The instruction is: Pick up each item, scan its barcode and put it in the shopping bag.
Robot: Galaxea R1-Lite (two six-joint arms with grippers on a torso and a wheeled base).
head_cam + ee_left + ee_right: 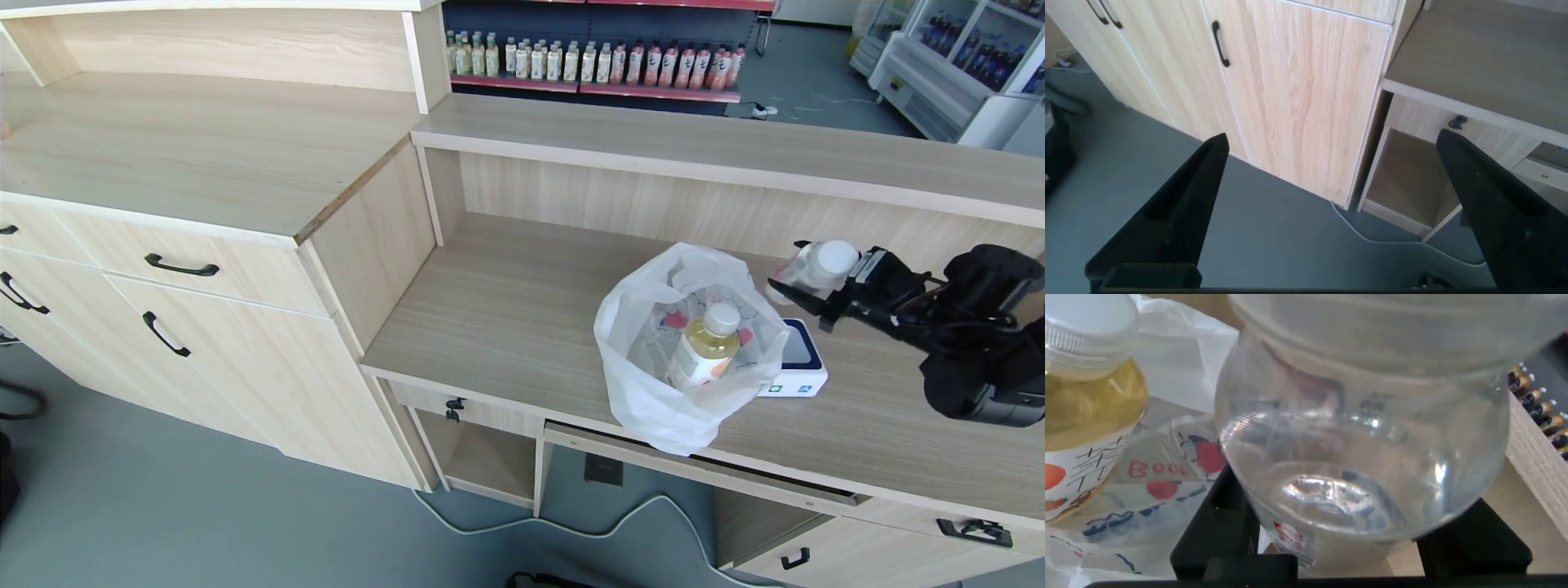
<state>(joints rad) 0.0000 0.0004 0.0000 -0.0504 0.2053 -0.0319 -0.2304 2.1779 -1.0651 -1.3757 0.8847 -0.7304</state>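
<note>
My right gripper [796, 268] is shut on a clear bottle [819, 265] with a white cap, held roughly upright above the counter, just right of the bag's rim. In the right wrist view the clear bottle [1364, 449] sits between the black fingers [1229, 535]. The white plastic shopping bag [653, 384] stands open on the counter with a yellow drink bottle [704, 347] upright inside it; that yellow bottle [1082, 400] and the bag [1176, 486] also show past the held bottle. A white and blue scanner [804, 363] lies against the bag's right side. My left gripper [1331, 220] hangs open over the floor.
The wooden counter [506, 310] has a raised ledge [735, 151] behind it. A taller cabinet with drawers [188, 269] stands to the left. A shallow drawer [702, 469] juts out under the counter's front edge. A shelf of drink bottles [596, 64] is far behind.
</note>
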